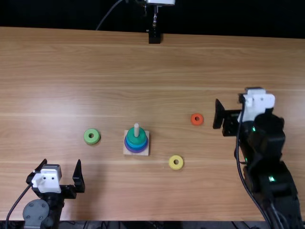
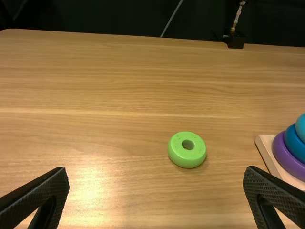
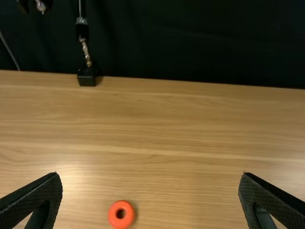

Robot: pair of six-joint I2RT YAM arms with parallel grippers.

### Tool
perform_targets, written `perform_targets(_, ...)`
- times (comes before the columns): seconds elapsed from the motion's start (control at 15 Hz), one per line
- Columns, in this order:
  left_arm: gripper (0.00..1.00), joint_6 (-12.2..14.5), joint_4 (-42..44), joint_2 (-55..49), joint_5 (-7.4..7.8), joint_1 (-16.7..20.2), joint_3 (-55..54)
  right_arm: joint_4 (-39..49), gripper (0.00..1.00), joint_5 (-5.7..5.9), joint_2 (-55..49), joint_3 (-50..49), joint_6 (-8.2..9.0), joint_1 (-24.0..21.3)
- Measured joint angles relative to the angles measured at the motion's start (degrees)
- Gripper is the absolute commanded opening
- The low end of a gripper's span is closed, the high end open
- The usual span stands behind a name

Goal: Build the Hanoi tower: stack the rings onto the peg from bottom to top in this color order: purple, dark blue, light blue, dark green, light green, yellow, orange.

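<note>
Jaws of the left gripper point(image 2: 155, 169) stand wide apart, holding nothing, and from here I see those of the right gripper point(image 3: 150, 174) spread just as wide and just as bare. Nearest the left one lies the light green ring point(image 1: 92, 140), flat on the table point(image 1: 190, 67); nearest the right, the orange ring point(image 1: 197, 123). The yellow ring point(image 1: 176, 167) lies between the tower and the right arm.

Farther in, four rings sit around the peg point(image 1: 136, 129) on its wooden base point(image 1: 145, 152): purple ring point(image 2: 285, 156), dark blue ring point(image 2: 293, 143), light blue ring point(image 2: 300, 128), dark green ring point(image 1: 136, 138) on top. That order is right, so I judge it past halfway, with light green next, then yellow, then orange.

A black stand point(image 1: 154, 36) is at the far edge, well apart. Nothing seems to block either arm.
</note>
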Motion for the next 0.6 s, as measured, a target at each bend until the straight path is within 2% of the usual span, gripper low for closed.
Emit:
perform_targets(0.13, 1.00, 0.02, 0.00, 0.00, -0.02, 0.00, 0.02, 2.84, 1.00, 0.02, -8.02, -6.84, -0.66, -2.67)
perform_targets(0.27, 1.00, 0.00, 0.04, 0.00, 0.00, 0.02, 0.02, 3.34, 1.00, -0.26, -15.98, -13.49, -0.92, -3.61)
perform_targets(0.4, 1.00, 0.00, 0.00, 0.00, -0.02, 0.00, 0.02, 3.37, 1.00, -0.39, -24.48, -20.90, -0.90, -6.64)
perform_targets(0.6, 1.00, 0.00, 0.02, 0.02, 0.02, 0.02, 0.00, 3.41, 1.00, -0.42, -37.46, -31.74, -1.03, -7.23)
